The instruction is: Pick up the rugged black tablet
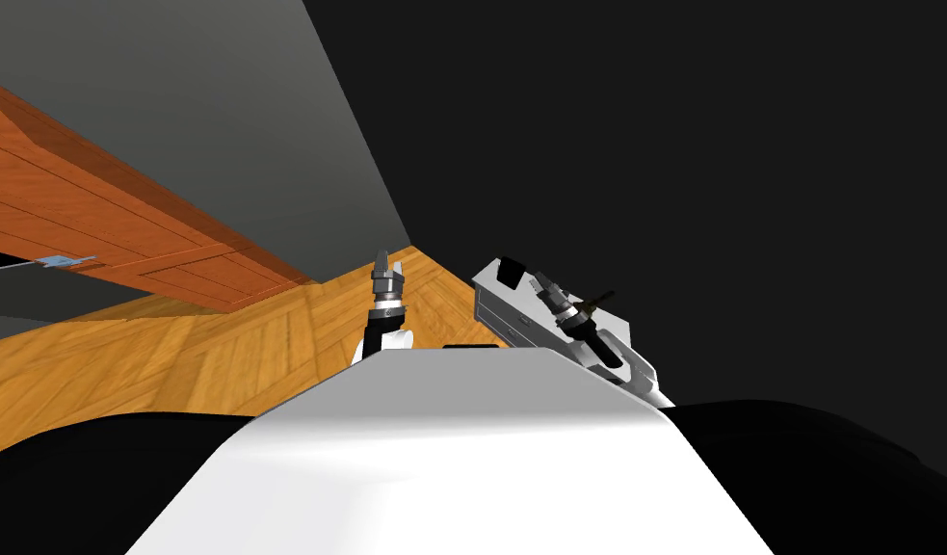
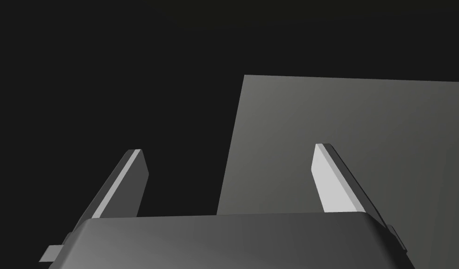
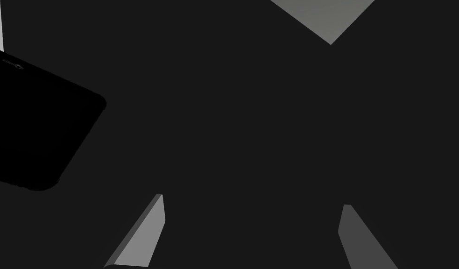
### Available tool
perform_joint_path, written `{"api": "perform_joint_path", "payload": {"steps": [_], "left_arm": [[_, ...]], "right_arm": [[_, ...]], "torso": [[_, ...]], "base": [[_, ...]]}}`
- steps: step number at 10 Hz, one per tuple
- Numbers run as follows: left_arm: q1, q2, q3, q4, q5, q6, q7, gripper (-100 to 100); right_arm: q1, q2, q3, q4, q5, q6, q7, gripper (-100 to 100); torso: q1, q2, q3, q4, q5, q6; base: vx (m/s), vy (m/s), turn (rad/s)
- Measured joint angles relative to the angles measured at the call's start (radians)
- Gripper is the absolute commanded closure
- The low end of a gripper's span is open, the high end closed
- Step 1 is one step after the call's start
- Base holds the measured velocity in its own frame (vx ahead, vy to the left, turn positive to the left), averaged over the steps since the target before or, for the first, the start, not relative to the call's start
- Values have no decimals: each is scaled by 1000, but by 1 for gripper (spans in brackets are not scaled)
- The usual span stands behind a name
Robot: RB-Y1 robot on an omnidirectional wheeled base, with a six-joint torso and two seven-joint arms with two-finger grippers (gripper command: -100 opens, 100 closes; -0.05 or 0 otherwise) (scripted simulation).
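Right pincer (image 3: 249, 233): released, fingers spread wide, nothing between them. Rugged black tablet (image 3: 39, 126): off to one side of those fingers, apart from both, against a dark surface, one rounded corner turned toward the gap. From the head camera: right pincer (image 1: 541, 281) stretched out over the far end of a white counter (image 1: 505, 323) with a drawer front. Left pincer (image 1: 384, 262): held upright above the wooden floor (image 1: 221, 352), likewise released, fingers (image 2: 333, 182) standing apart before a grey wall.
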Motion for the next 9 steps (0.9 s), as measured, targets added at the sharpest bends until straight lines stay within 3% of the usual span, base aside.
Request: {"api": "perform_joint_path", "payload": {"steps": [9], "left_arm": [[0, 0, 0, 0, 0, 0, 0, 0]], "right_arm": [[4, -253, 54, 131, 23, -30, -1, -100]], "torso": [[0, -1, 0, 0, 0, 0]], "base": [[-3, 10, 60]]}}
